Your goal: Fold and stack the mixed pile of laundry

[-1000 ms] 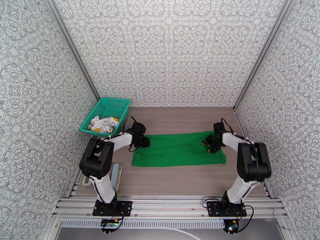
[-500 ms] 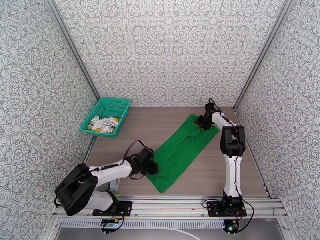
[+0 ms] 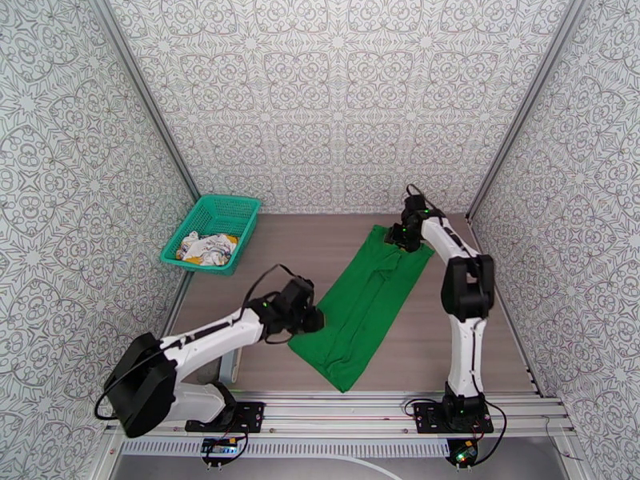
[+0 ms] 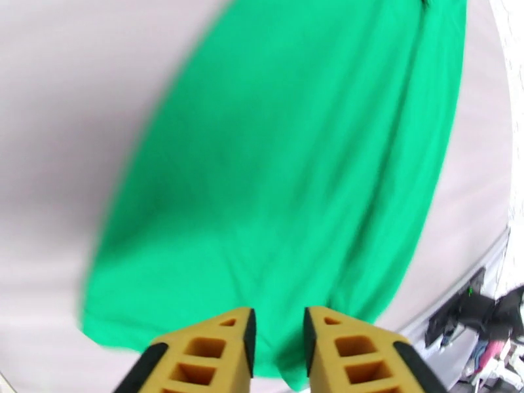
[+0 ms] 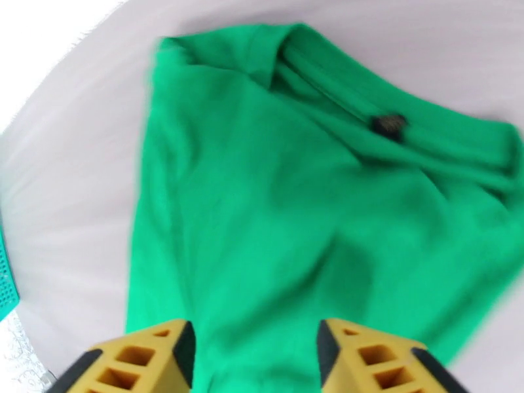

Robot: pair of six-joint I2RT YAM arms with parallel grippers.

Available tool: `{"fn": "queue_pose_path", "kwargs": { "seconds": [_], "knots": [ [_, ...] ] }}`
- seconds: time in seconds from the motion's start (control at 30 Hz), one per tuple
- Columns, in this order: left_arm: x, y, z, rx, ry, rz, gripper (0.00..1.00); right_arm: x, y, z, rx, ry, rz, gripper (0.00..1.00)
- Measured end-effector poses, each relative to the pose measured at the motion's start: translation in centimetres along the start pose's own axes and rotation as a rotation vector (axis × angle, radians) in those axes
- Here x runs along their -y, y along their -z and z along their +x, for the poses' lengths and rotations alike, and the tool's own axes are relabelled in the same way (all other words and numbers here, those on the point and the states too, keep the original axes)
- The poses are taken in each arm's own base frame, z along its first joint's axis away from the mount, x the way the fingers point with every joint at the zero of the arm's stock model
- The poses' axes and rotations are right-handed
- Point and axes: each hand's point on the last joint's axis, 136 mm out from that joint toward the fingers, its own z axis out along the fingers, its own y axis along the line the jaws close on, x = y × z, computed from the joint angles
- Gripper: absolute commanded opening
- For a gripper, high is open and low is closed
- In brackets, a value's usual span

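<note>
Patterned walls are enclosing the brown bench (image 3: pixel 264 262), where the green shirt (image 3: pixel 364 302) is now lying diagonally, collar far right and hem by the front rail. A second ago it was lying crosswise, so it is probably being lined up for folding. The right hand (image 3: pixel 397 236) is hovering spread over the collar end. The left hand (image 3: pixel 310 319) is narrowing at the hem, and blur is hiding whether it is pinching cloth. The white printed garment (image 3: pixel 206 248) is waiting in the basket (image 3: pixel 244 203).

The left arm lies low, reaching forward and rightward; the left tool (image 4: pixel 278 317) shows only a narrow gap. The right arm stretches far forward; the right tool (image 5: pixel 255 330) stands wide apart.
</note>
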Motion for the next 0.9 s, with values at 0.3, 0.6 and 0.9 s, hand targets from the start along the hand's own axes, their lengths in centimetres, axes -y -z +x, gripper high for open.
{"fn": "queue_pose_path", "kwargs": {
  "seconds": [0.3,0.6,0.9],
  "knots": [
    [-3.0,-4.4,0.5,-0.145,-0.138,-0.069,0.06,5.3,-0.9,5.4,-0.064,-0.045,0.178,0.45],
    [-2.4,-5.5,3.1,-0.17,-0.188,-0.027,0.01,6.7,-5.8,4.8,-0.122,-0.037,0.256,0.41],
    [2.9,-6.0,8.7,-0.213,-0.204,0.086,0.01,4.8,-8.1,1.9,-0.132,0.012,0.22,0.41]
  ]
}}
